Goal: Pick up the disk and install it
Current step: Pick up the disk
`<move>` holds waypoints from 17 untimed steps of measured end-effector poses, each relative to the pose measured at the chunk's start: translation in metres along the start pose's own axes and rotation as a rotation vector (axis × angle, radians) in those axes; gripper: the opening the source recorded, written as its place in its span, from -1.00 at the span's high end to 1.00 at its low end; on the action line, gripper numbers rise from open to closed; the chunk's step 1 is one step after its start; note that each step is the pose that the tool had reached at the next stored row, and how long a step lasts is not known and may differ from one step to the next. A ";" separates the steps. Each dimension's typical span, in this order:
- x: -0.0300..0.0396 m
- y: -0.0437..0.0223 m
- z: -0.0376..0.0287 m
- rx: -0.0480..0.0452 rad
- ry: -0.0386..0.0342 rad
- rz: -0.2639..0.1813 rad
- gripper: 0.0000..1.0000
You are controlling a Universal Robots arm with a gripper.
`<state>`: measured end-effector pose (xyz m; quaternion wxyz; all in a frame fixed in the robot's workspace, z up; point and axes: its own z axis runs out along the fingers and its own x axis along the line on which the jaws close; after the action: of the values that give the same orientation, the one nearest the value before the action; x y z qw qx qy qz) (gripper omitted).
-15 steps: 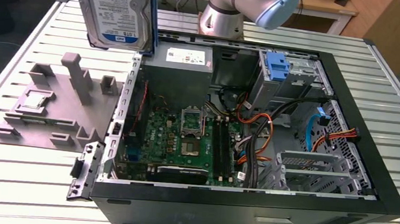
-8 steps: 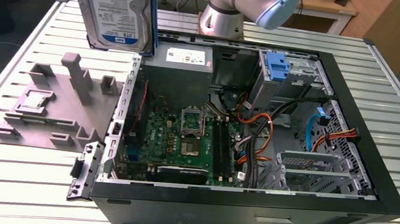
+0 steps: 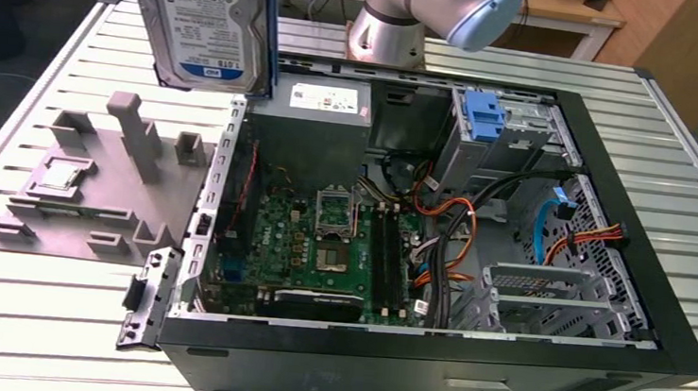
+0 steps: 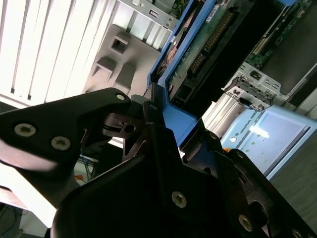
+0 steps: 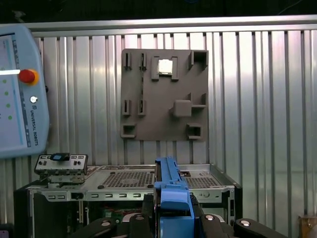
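Observation:
The disk (image 3: 206,22), a silver hard drive with a blue-and-white label and a blue carrier frame, hangs upright in the air. It is above the table at the exterior view's far left, just outside the open computer case (image 3: 643,307). My gripper (image 5: 171,210) is shut on the disk's blue frame. Both wrist views show the frame's blue edge (image 4: 171,116) clamped between the black fingers (image 4: 124,126). The disk touches neither the case nor the table.
Inside the case lie the green motherboard (image 3: 319,240), a grey power-supply box (image 3: 319,108), a tall blue latch (image 3: 483,117) and a metal drive cage (image 3: 556,294) among cables. A grey fixture plate (image 3: 85,182) lies on the slatted table. The arm's base (image 3: 389,28) stands behind the case.

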<state>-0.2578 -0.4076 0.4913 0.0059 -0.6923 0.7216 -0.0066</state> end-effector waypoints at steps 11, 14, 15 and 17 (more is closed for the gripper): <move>0.0055 -0.0038 0.0000 0.0000 0.0003 0.000 0.27; 0.0072 -0.0038 0.0001 0.0000 0.0003 0.000 0.27; 0.0075 -0.0039 0.0001 0.0000 0.0004 0.000 0.27; 0.0079 -0.0042 0.0001 0.0000 0.0004 0.000 0.27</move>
<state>-0.2539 -0.4156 0.4913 0.0057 -0.6923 0.7215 -0.0067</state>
